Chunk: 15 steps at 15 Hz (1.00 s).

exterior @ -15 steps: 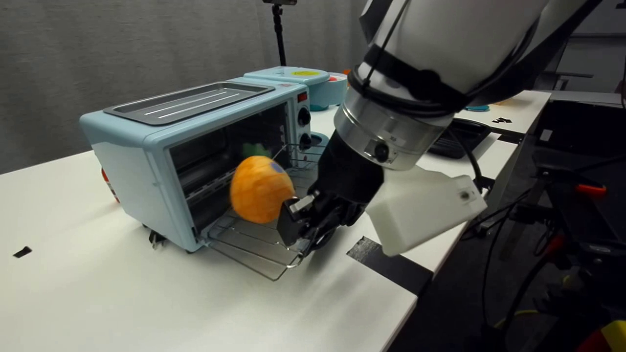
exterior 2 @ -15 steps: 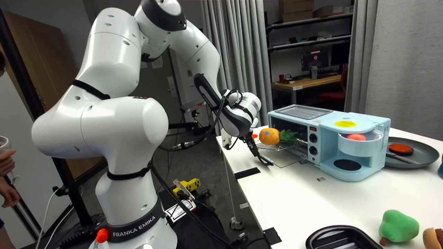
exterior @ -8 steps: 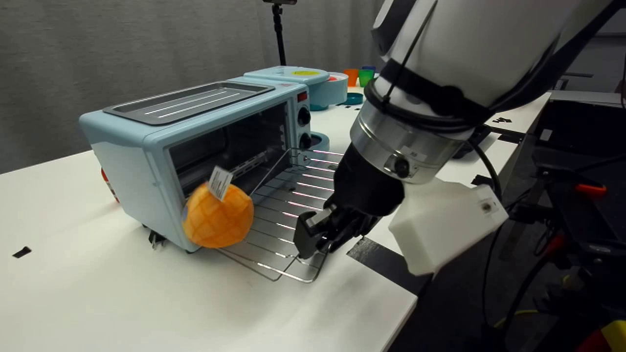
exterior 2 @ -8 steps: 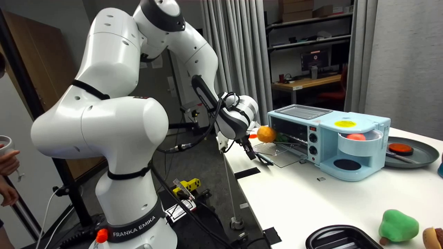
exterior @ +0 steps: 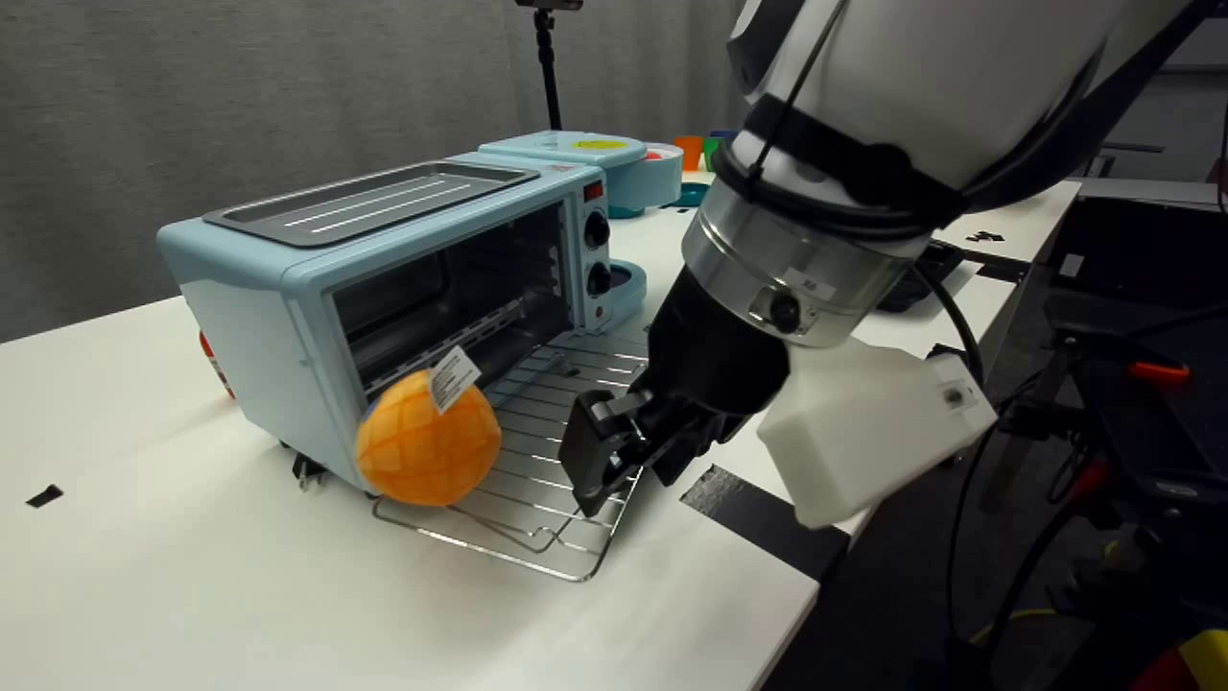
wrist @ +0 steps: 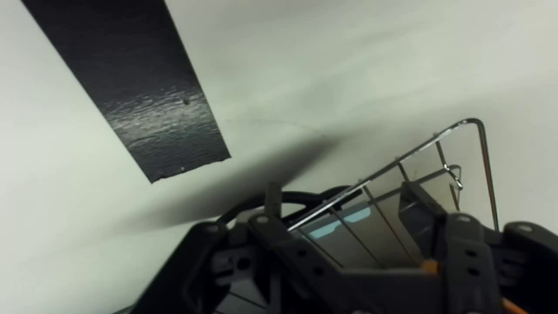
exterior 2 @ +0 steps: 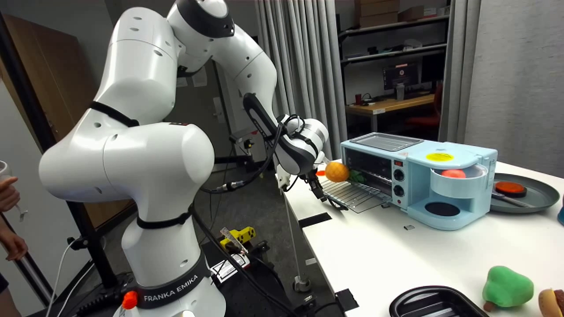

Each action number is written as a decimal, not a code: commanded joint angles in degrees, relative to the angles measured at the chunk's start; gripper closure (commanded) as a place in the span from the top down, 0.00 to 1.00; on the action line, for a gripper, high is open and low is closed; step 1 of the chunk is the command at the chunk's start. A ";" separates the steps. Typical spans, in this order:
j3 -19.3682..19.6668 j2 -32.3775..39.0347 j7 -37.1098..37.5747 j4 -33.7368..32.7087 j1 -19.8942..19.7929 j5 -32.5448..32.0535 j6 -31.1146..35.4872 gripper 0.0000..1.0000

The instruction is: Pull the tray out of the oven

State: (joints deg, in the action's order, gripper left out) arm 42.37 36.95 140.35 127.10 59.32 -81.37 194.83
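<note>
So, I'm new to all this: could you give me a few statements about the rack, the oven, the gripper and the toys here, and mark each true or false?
1. The rack sticks out in front of the oven. True.
2. The gripper is shut tight. False: in the wrist view the gripper stands open.
3. The orange toy has a white tag. True.
4. The green toy lies in the black dish. False: the green toy is on the table, beside the black dish.
5. A grey tray lies on top of the oven. True.
</note>
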 commanded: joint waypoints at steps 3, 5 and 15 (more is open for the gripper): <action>0.90 -5.64 0.11 2.33 1.75 -1.86 -2.68 1.00; 1.14 -7.23 -0.11 2.87 2.34 -2.14 -3.54 1.00; 3.18 -19.80 -5.27 9.06 6.69 -3.67 -14.31 1.00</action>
State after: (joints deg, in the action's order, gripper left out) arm 43.85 24.13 137.95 132.17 63.55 -83.20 185.42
